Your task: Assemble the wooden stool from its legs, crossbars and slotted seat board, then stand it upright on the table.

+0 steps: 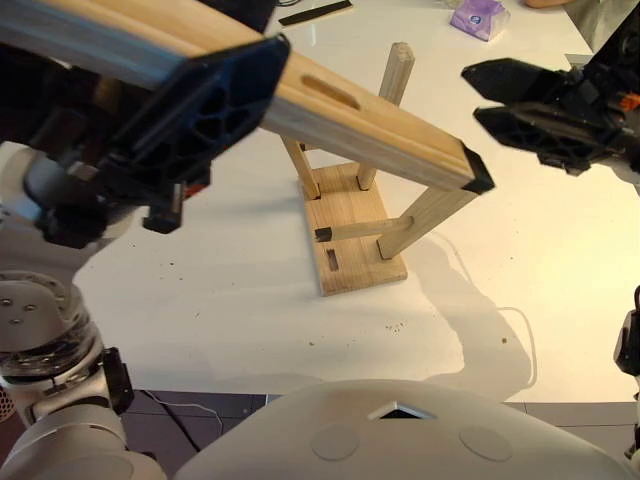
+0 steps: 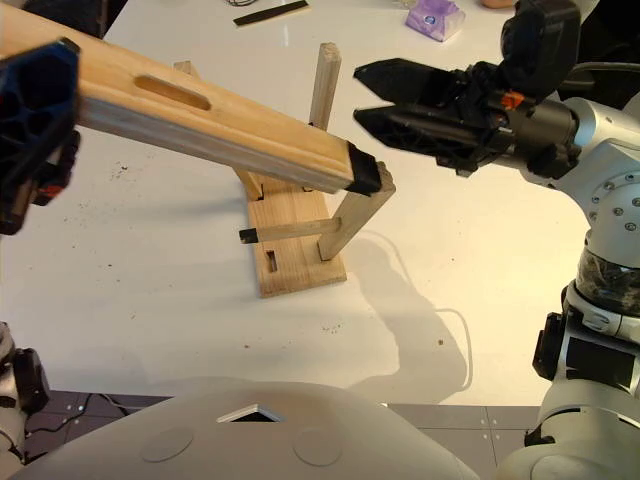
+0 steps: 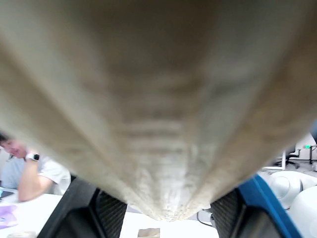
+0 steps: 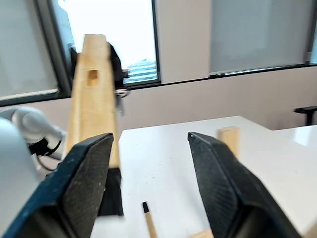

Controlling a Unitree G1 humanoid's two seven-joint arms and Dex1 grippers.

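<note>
Step in hand, as judged: fitting the last leg into the seat board. The left gripper [image 1: 205, 105] is clamped on the leg, which is tilted above the part-built frame [image 1: 350, 250] on the table [image 1: 200, 300]. The right gripper [image 2: 357, 93], fingers apart, hangs beside the leg's far end. The next move calls for aligning the leg's end with the seat board's free slot.

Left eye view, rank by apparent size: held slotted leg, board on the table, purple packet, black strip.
1. held slotted leg, though nearness to the camera inflates it
2. board on the table
3. purple packet and black strip: packet bulkier, strip longer, so unranked
</note>
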